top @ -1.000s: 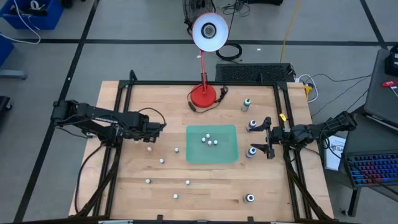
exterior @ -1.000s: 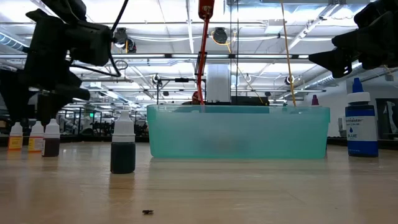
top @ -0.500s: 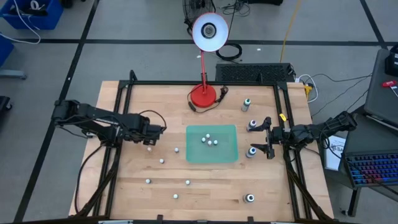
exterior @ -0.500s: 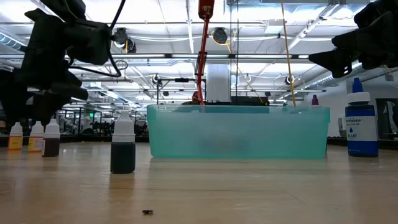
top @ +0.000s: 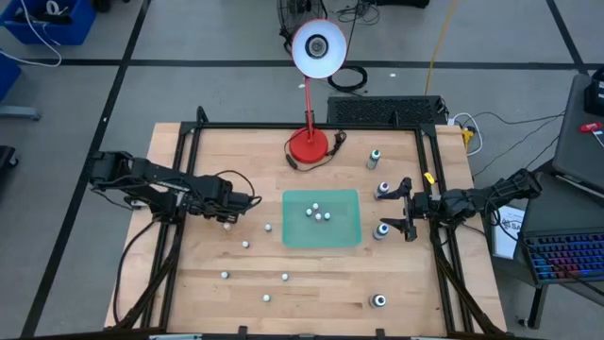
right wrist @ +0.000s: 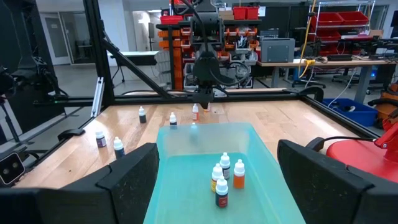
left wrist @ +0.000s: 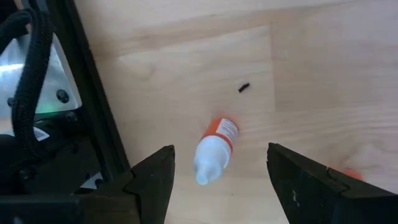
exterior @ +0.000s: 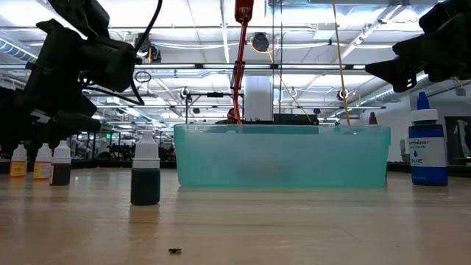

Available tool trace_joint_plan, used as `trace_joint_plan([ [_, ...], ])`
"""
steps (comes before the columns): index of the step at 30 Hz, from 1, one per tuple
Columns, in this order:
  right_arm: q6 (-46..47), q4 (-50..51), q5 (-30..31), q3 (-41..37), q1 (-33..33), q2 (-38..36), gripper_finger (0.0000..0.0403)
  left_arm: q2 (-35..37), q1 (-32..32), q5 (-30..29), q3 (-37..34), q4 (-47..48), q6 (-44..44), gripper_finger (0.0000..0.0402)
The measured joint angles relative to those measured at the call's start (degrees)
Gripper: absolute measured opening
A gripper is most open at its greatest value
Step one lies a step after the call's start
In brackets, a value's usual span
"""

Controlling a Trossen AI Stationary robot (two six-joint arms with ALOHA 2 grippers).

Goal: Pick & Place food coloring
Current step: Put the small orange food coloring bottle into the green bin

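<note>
A small food coloring bottle (left wrist: pixel 214 151), white with an orange band, stands on the wooden table (left wrist: pixel 323 74) directly beneath the left gripper (left wrist: pixel 217 180), whose fingers are spread and empty. It looks light, smooth and easy to tip; gripping the body below the cap seems safest. The right gripper (top: pixel 408 210) waits wide open beside the teal bin (top: pixel 351 236), which holds four bottles.

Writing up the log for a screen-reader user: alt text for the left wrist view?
Seen from above, a small food coloring bottle with an orange band stands upright on the wooden table, between the left gripper's two open dark fingers. A tiny dark speck sits on the wood beyond it.
</note>
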State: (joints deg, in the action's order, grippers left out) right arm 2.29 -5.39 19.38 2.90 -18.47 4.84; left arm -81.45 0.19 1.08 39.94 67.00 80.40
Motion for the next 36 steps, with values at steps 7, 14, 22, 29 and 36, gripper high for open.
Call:
trace_joint_plan([
  [7,0.0,0.0,0.0,0.0,0.0,0.0,0.0313,0.0,0.0,-0.3,0.0,-0.2,0.7,0.0255],
  [14,0.0,0.0,0.0,0.0,0.0,0.0,0.0313,0.0,0.0,1.6,0.0,-0.2,0.8,0.0255],
  [22,0.0,0.0,0.0,0.0,0.0,0.0,0.0313,0.0,0.0,1.5,0.0,-0.2,1.2,0.025],
  [29,0.0,0.0,0.0,0.0,0.0,0.0,0.0313,0.0,0.0,1.0,0.0,-0.2,0.7,0.0173],
  [36,0.0,0.0,0.0,0.0,0.0,0.0,0.0313,0.0,0.0,0.0,0.0,-0.2,-0.6,0.0107],
])
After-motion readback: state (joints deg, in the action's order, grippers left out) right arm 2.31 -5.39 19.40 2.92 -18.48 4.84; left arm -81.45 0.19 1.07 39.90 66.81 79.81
